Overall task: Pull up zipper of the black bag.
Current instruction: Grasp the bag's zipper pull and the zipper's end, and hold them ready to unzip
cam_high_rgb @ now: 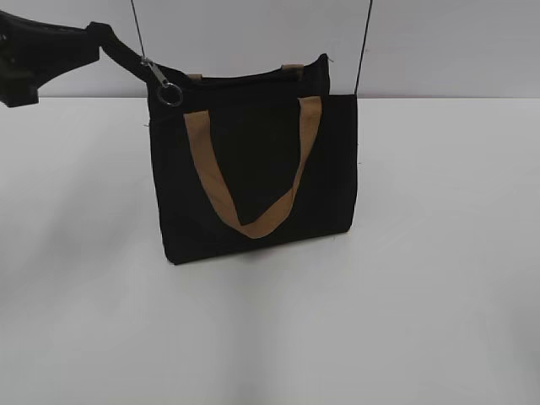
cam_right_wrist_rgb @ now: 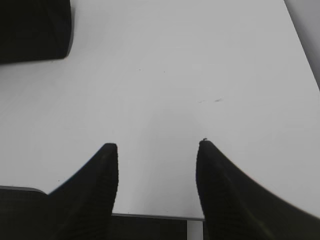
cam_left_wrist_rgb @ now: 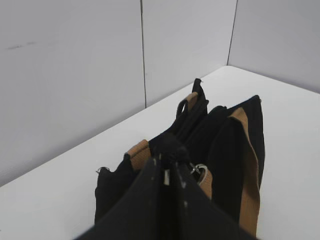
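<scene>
While the black bag (cam_high_rgb: 253,169) stands upright on the white table (cam_high_rgb: 422,295), left gripper (cam_high_rgb: 105,38) sits at the bag's upper left corner, jaws pinched narrow on the black zipper tab (cam_high_rgb: 118,49). Metal pull with ring (cam_high_rgb: 169,93) hangs just below that tab, against the bag's top edge. Tan handle (cam_high_rgb: 253,169) droops down the bag's front. Right gripper (cam_right_wrist_rgb: 157,165) hovers over bare table, well apart from the bag, jaws wide, holding nothing.

Soft, even light throughout, the black bag (cam_high_rgb: 253,169) casting only a faint shadow (wrist views blur up close).
</scene>
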Controlling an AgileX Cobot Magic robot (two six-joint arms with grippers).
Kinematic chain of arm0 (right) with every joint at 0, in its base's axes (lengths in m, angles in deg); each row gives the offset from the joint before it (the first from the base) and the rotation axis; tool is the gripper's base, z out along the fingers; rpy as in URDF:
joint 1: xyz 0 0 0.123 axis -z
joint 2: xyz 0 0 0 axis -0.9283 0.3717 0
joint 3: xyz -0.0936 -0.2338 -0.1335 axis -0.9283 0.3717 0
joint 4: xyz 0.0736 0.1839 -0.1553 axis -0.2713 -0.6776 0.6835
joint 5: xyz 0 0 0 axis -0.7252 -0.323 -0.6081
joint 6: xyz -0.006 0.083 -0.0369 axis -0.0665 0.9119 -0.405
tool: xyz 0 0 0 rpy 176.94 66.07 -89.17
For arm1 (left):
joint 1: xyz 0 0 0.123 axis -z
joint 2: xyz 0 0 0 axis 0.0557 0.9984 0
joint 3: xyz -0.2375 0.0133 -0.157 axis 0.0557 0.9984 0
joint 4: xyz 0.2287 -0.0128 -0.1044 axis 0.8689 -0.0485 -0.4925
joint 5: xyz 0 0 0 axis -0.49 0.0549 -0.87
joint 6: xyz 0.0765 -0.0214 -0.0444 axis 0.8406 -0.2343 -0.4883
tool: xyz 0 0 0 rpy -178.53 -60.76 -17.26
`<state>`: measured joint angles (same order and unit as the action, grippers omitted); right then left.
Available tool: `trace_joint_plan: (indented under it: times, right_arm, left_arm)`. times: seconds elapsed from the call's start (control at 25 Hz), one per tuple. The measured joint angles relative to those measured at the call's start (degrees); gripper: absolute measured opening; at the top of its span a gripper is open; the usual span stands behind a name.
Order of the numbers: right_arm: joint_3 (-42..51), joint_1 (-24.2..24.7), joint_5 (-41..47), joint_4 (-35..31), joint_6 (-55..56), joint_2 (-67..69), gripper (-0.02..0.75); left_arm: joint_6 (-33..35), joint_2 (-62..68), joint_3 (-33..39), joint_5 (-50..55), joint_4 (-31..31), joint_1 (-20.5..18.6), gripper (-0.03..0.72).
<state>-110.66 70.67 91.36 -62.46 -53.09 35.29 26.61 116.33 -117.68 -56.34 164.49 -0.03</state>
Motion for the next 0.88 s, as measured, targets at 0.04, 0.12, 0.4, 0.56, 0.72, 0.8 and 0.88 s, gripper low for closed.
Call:
trace_joint_plan:
  times: [0.04, 0.12, 0.4, 0.56, 0.72, 0.8, 0.88]
  right_arm:
    - [0.0, 0.0, 0.0, 0.0, 0.0, 0.0, 0.389]
    - [-0.1, 0.0, -0.1, -0.6, 0.0, 0.0, 0.389]
    - [-1.7, 0.0, -5.0, -11.8, -8.4, 6.9, 0.389]
    - [-4.0, 0.0, -9.6, -20.0, -18.0, 16.4, 0.389]
    - [-6.9, 0.0, -11.7, -27.5, -28.4, 25.5, 0.389]
    - [-8.2, 0.0, -12.2, -32.4, -34.3, 30.0, 0.389]
    - [-9.6, 0.0, -12.7, -37.6, -40.9, 33.9, 0.389]
  left_arm:
    - [0.0, 0.0, 0.0, 0.1, -0.9, 0.0, 0.010]
    - [0.0, 0.0, 0.0, 0.6, -2.9, 0.0, 0.010]
    - [0.0, 0.0, 0.0, 1.3, -6.1, 0.0, 0.009]
    - [0.0, 0.0, 0.0, 1.1, -5.1, 0.0, 0.009]
    - [0.0, 0.0, 0.0, 1.1, -4.2, 0.0, 0.009]
    - [0.0, 0.0, 0.0, 1.0, -4.1, 0.0, 0.009]
    - [0.0, 0.0, 0.0, 1.0, -4.0, 0.0, 0.009]
